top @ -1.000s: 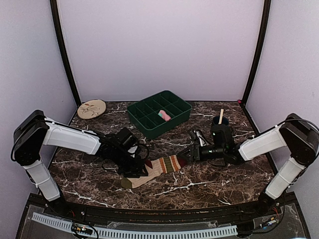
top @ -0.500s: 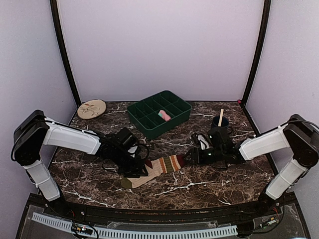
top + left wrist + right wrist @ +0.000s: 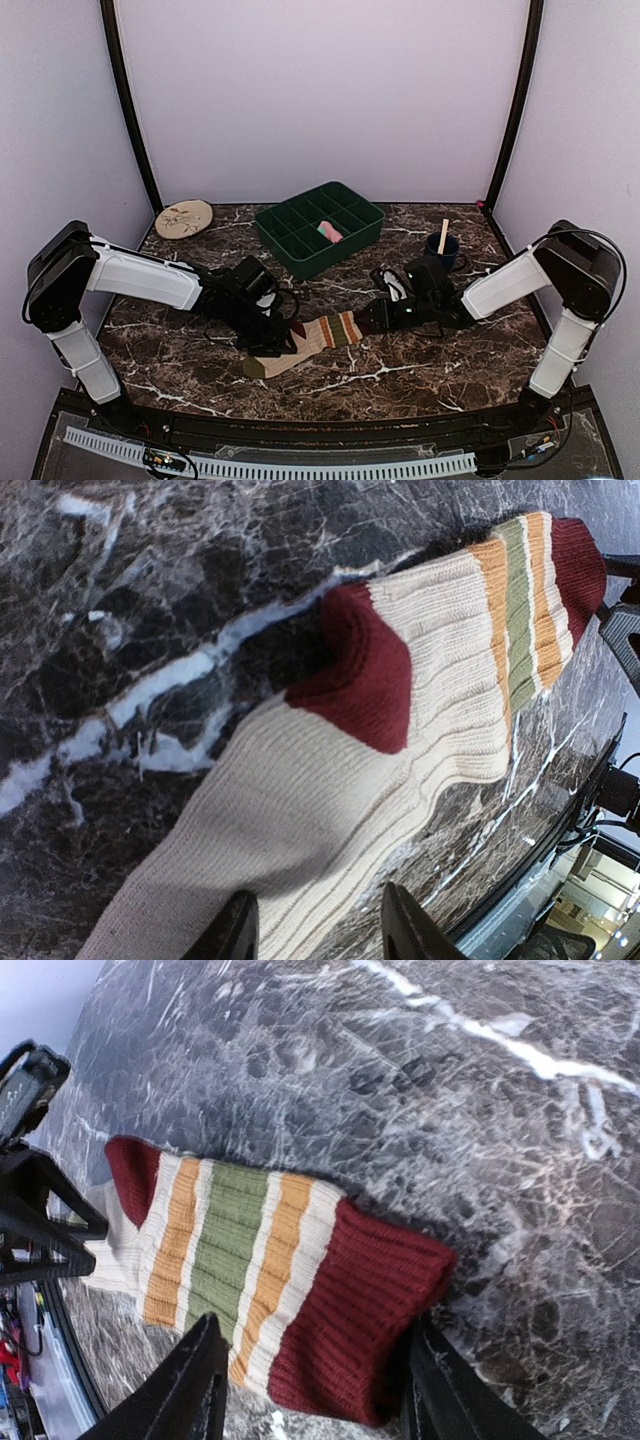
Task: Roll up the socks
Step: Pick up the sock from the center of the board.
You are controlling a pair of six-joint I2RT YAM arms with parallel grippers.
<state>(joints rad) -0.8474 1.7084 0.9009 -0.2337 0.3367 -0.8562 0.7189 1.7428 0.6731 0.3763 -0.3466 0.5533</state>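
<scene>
The beige sock [image 3: 310, 343] lies flat on the marble table, olive toe at the near left, maroon cuff [image 3: 365, 1325] at the right. My left gripper [image 3: 283, 340] rests low over its foot part. In the left wrist view this gripper [image 3: 316, 895] stands open, one fingertip [image 3: 238, 920] over the beige knit and the other beside the sock's edge. My right gripper [image 3: 370, 320] is open at the cuff. In the right wrist view it [image 3: 314, 1328] stands astride the maroon cuff. The pink sock [image 3: 328, 232] lies in the green tray.
A green compartment tray [image 3: 290, 245] stands at the back middle. A dark cup with a wooden stick [image 3: 444, 243] sits behind the right arm. A round beige disc [image 3: 184, 218] lies at the back left.
My right gripper has come down until its jaws straddle the sock's cuff. The left arm and the sock have stayed put.
</scene>
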